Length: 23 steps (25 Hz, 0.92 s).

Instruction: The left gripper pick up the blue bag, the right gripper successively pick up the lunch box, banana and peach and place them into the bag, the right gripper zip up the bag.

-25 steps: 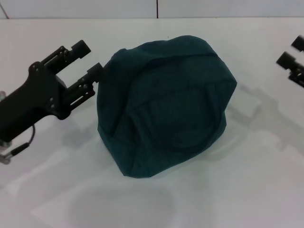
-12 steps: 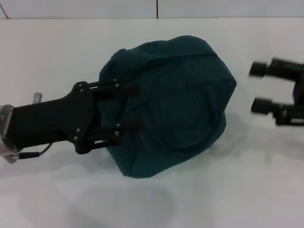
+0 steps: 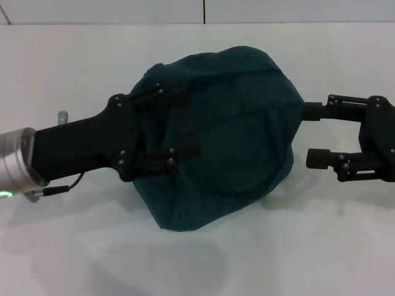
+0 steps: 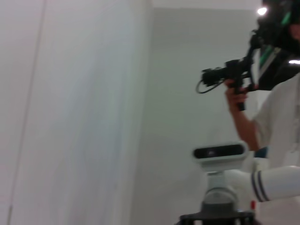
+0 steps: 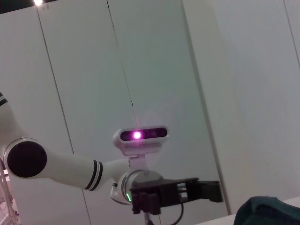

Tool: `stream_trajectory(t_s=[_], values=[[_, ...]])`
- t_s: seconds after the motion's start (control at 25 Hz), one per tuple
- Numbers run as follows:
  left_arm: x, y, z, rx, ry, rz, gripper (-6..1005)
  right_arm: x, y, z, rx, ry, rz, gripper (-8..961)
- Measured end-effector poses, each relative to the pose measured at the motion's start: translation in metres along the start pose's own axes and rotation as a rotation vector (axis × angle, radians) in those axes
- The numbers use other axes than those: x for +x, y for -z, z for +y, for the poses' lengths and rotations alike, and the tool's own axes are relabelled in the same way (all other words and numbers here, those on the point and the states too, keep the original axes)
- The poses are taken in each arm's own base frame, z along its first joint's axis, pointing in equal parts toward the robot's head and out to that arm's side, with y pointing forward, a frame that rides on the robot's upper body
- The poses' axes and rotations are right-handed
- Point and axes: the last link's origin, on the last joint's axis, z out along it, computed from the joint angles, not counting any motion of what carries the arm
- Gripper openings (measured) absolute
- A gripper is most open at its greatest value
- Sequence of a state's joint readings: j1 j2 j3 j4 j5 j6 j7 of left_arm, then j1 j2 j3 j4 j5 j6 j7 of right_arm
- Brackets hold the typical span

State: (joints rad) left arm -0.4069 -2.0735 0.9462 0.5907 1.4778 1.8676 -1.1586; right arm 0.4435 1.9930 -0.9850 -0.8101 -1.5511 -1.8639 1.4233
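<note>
While slumped mid-surface [image 3: 62, 74], blue bag [image 3: 247, 123] flanked by left gripper [image 3: 176, 123], jaws open over its left edge, and right gripper [image 3: 311, 135], jaws open at its right edge. Open room front and back. Each wrist view catches other arm's camera [image 5: 139, 136].

dark teal bag [image 3: 228, 123] — plain, black left hand [image 3: 176, 123], black right hand [image 3: 311, 135], white table [image 3: 74, 68] — unpatterned

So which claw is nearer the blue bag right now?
Left. The left claw is open, with its fingers over the blue bag on the bag's left side. The right claw is open beside the bag's right edge, its upper finger about at the fabric.
</note>
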Motion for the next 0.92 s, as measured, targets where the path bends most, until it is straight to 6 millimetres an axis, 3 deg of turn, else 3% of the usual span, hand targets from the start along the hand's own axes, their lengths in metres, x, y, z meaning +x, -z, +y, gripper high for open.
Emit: stream_trajectory(t_s=[0.4, 0.92], values=[[-0.0027, -0.0025, -0.0031, 0.028, -0.014, -0.004, 881, -0.0001, -0.0021, -0.0004, -0.001, 0.004, -0.002, 791], [-0.0007, -0.0011, -0.0048, 0.041, -0.021, 0.004, 881, 0.0008, -0.0021, -0.0006, 0.000, 0.000, -0.004, 791]])
